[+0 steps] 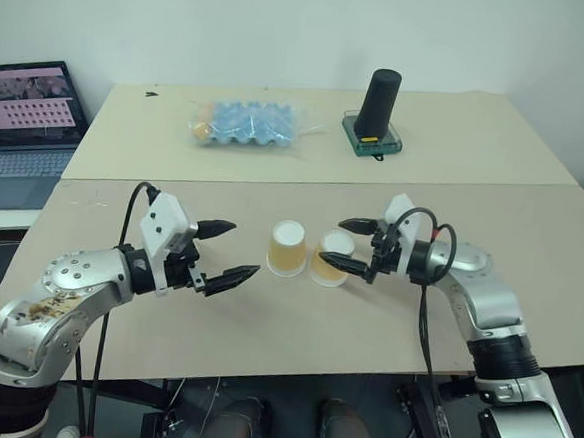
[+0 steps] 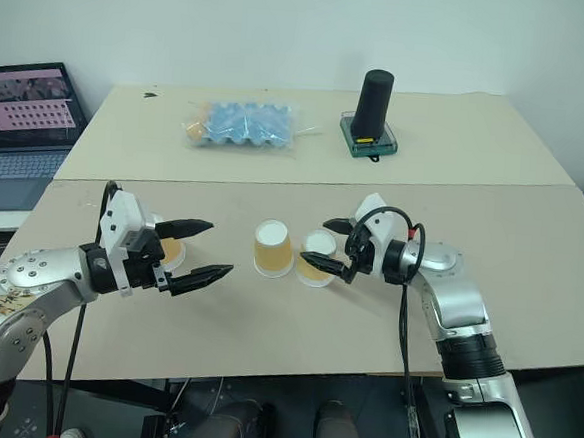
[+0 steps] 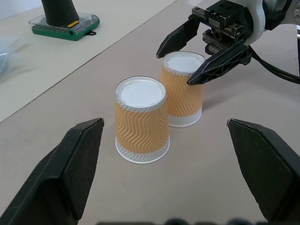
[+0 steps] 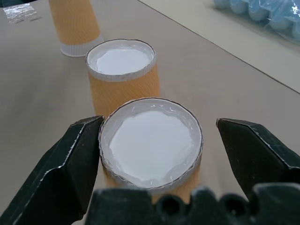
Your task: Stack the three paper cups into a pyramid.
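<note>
Three cups are seen upside down on the near counter point(image 1: 531, 246). Two stand side by side at mid-counter: the left cup point(image 1: 286, 248) and the right cup point(image 1: 331, 257), just touching. The third cup point(image 2: 170, 250) is set well to the left, behind the left gripper point(image 1: 226, 251), whose jaws are spread wide and hold nothing. The right gripper point(image 1: 350, 246) is placed around the right cup, its jaws parted on either side and only one clear of its wall.
</note>
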Controlling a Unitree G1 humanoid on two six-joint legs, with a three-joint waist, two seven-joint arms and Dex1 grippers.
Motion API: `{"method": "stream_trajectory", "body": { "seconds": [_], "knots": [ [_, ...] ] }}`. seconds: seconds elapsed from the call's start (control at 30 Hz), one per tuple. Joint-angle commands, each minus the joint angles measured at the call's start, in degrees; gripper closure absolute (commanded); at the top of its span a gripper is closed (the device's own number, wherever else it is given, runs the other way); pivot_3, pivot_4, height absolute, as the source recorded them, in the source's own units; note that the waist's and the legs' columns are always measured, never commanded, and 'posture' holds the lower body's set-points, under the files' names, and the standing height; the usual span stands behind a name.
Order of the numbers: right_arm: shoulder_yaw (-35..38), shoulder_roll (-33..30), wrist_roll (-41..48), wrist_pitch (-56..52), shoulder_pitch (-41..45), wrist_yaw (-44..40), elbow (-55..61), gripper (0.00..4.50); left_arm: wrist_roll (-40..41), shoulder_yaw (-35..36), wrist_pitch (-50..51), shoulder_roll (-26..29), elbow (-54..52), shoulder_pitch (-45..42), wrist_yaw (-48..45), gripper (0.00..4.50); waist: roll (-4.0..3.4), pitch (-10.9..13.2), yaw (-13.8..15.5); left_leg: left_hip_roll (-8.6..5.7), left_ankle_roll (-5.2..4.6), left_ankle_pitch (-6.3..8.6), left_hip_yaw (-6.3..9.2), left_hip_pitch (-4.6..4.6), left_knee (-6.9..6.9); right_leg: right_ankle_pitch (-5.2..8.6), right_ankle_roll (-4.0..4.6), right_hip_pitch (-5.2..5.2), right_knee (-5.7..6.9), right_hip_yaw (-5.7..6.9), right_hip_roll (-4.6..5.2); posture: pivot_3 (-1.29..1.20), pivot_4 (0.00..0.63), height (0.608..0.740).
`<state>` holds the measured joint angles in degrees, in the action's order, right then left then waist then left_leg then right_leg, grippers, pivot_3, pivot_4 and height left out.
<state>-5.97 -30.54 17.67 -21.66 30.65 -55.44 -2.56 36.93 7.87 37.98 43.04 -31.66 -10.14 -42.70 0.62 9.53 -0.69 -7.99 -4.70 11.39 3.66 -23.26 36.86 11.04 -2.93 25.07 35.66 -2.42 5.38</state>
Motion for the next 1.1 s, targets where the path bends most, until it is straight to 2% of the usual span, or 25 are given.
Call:
{"method": "stream_trajectory", "body": {
  "seconds": [0.03, 0.27, 0.4, 0.53, 0.67, 0.73, 0.8, 0.97, 1.1],
  "knots": [
    [3.85, -3.28, 2.37, -0.28, -1.91, -1.55, 4.89, 0.03, 0.69, 1.08, 0.14, 0.42, -1.35, -0.27, 0.19, 0.0, 0.0, 0.0, 0.15, 0.0, 0.0, 0.0, 0.0, -0.01, 0.0, 0.0, 0.0, 0.0, -0.01, 0.0, 0.0, 0.0, 0.15, 0.74],
    [10.0, -9.84, 7.74, -4.34, -8.11, -2.73, 14.32, 0.03, 0.65, 0.82, -0.08, 0.36, -0.84, -0.03, 0.12, 0.0, 0.0, 0.0, 0.76, 0.0, -0.01, 0.01, 0.0, -0.01, 0.0, 0.0, 0.0, -0.04, -0.02, 0.0, 0.03, 0.0, 0.15, 0.74],
    [12.16, -10.45, 11.33, -7.85, -7.2, -0.61, 19.52, 0.03, 0.16, 0.62, -0.43, 0.01, -0.59, 0.33, 0.52, 0.0, 0.01, 0.0, 0.35, 0.02, -0.01, 0.01, -0.01, -0.01, 0.0, 0.0, 0.0, -0.05, -0.01, -0.04, 0.12, 0.0, 0.15, 0.74],
    [11.99, -9.78, 14.5, -14.02, -0.39, 4.3, 24.43, 0.03, -5.33, 1.7, -3.46, -6.99, -1.12, -0.39, 12.33, 0.0, 0.01, 0.01, 0.29, 0.02, -0.01, 0.01, -0.04, -0.01, 0.0, 0.0, 0.0, -0.04, 0.0, -0.05, 0.19, 0.0, 0.15, 0.74],
    [8.0, -10.47, 12.81, -14.71, 1.08, 5.13, 28.0, 0.03, -15.41, 2.81, -8.78, -15.25, -3.59, 0.16, 26.28, 0.0, 0.44, -0.06, 1.19, 0.08, -0.04, 0.03, -0.01, -0.03, 0.01, 0.0, 0.0, -0.07, -0.12, 0.03, 0.22, 0.0, 0.15, 0.74],
    [5.52, -10.41, 12.14, -14.62, 1.4, 4.73, 28.89, 0.03, -22.55, 1.64, -9.03, -21.41, -10.06, 5.43, 36.67, 0.0, 0.46, -0.08, 1.18, 0.08, -0.05, 0.04, -0.01, -0.12, 0.01, -0.01, 0.0, -0.06, -0.23, 0.04, 0.2, 0.0, 0.15, 0.74],
    [4.23, -10.34, 11.76, -14.41, 1.6, 4.59, 28.69, 0.03, -27.92, 0.44, -9.47, -25.55, -13.47, 10.34, 42.35, 0.0, 0.5, -0.08, 1.34, 0.07, -0.2, 0.13, -0.17, -0.14, 0.02, -0.12, -0.07, -0.15, -0.5, -0.04, 0.24, 0.0, 0.15, 0.74],
    [3.28, -10.6, 10.39, -13.07, 1.88, 4.01, 26.73, 0.03, -31.8, 1.02, -10.01, -29.79, -13.15, 16.28, 45.47, 0.0, 0.52, -0.08, 2.32, 0.02, -0.22, 0.14, -0.16, -0.17, 0.07, -0.19, -0.16, -0.1, -0.56, 0.03, 0.1, 0.0, 0.15, 0.74],
    [4.85, -11.74, 9.64, -12.0, 1.83, 3.05, 23.86, 0.03, -31.59, 0.02, -10.46, -29.82, -12.72, 16.25, 43.49, 0.0, 0.52, -0.09, 2.87, 0.07, -0.18, 0.12, -0.16, 0.04, 0.12, -0.22, -0.15, -0.23, -0.61, 0.15, 0.1, 0.0, 0.15, 0.74]
  ]
}}
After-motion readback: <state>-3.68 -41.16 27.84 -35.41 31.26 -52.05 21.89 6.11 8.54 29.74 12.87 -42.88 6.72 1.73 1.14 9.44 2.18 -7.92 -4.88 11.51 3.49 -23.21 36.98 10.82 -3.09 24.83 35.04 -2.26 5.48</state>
